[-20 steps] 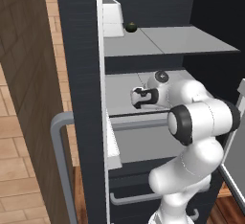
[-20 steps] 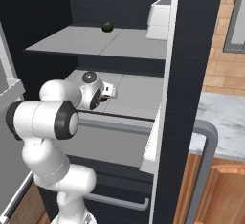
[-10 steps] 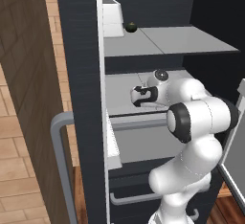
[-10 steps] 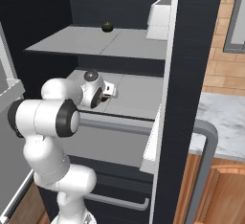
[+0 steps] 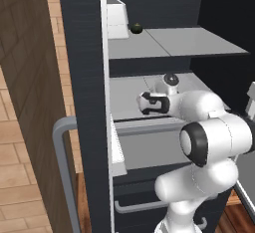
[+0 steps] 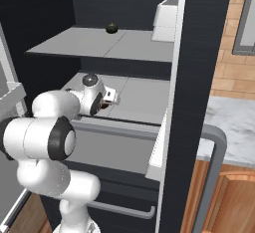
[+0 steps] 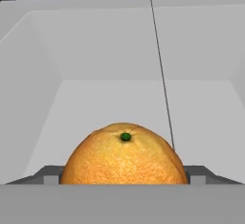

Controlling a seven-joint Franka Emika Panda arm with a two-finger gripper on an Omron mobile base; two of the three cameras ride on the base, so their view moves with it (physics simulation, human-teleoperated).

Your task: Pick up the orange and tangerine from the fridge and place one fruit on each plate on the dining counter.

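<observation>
— Orange (image 7: 124, 156) first, since it sits nearest the hand camera: is it held?
— It looks that way. It sits at the bottom of the hand view, stem dot up, with the two finger tips (image 7: 51, 176) showing just at its left and right flanks. I judge the gripper (image 5: 145, 103) to be closed on it, narrow enough to touch both sides, though the contact itself is hidden behind the fruit.
— Where is that in the fridge (image 5: 87, 77)?
— On the middle shelf (image 6: 134, 100), reached in from the open front. From the left base camera the gripper is low over that shelf, just above the drawer (image 5: 149, 145).
— What could go wrong from here?
— The fruit is round and smooth, so a shallow pinch could let it roll out as the arm draws back, and it would drop onto the shelf or the drawer front. The arm is also folded tight in the opening: the elbow is close to the drawer edge, and the door edge stands beside the elbow.
— And further in?
— On the top shelf (image 5: 174, 43) a small dark round thing (image 5: 136, 28) lies beside a white box (image 5: 117, 20). I cannot tell whether it is the tangerine. If it is, lifting too high on the way out could bump that shelf's underside.
</observation>
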